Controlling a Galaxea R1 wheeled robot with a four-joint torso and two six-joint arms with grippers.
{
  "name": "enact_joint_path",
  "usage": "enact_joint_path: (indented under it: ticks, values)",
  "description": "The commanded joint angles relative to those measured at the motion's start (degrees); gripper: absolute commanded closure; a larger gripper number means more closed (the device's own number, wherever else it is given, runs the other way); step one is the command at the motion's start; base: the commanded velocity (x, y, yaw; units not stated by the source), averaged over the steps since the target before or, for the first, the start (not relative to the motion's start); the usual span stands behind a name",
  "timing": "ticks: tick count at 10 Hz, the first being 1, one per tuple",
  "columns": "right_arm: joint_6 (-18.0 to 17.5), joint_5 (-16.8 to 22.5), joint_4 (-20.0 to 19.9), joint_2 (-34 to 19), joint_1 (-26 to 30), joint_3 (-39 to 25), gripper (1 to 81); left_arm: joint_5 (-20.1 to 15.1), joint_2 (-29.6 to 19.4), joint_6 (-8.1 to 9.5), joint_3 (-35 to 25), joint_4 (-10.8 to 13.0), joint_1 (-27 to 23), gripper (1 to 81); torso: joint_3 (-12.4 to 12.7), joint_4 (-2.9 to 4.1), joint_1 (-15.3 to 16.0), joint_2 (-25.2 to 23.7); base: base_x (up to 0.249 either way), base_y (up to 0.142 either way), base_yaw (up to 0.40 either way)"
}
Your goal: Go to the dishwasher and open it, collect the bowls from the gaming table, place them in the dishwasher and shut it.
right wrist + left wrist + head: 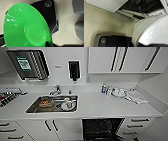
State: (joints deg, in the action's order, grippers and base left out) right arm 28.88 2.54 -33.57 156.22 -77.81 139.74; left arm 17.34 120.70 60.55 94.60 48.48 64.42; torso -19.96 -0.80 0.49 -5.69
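Right of the sink, dishwasher hangs open straight ahead; each arm carries a bowl, white left, green right, grip can't tell.

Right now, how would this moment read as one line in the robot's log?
place: kitchen counter | dishwasher: open | right tool: bright green bowl close by | left tool: white bowl close by | sink: dishes inside

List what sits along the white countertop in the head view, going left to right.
Dark tray of items at the edge → chrome tap → steel sink holding dishes → small bottles → round clear dish → folded pale cloth.
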Motion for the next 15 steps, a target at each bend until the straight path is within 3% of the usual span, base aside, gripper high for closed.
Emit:
enact_joint_path:
  ticks: [1,6,7,14,15]
  values:
    - [0.04,4.50,-0.09,-1.24,2.09,-0.53,81.1,-5.18,-6.24,4.31,-6.42,1.00,-11.36,81.1,0.00,0.00,0.00,0.00,0.000,0.000,0.000]
    - [0.12,4.50,0.17,-0.80,2.09,-0.53,81.1,-13.20,-6.34,4.40,-17.60,1.00,-20.85,81.1,0.00,0.00,0.02,0.06,0.000,0.000,0.000]
    - [0.12,4.50,0.26,-0.80,2.09,-0.62,81.1,-16.68,-5.30,4.40,-19.52,1.00,-22.70,81.1,0.00,0.00,0.02,0.06,0.000,0.000,0.000]
    - [0.12,4.50,0.35,-0.27,2.00,-0.62,81.1,-30.17,4.38,4.40,-22.44,0.56,-31.93,81.1,-4.10,0.00,0.07,0.11,0.000,0.000,0.000]
    - [0.12,4.50,0.35,-0.10,1.91,-0.62,81.1,-31.22,5.00,4.31,-22.88,0.30,-33.59,81.1,-3.45,0.00,0.07,0.13,0.000,0.000,0.000]
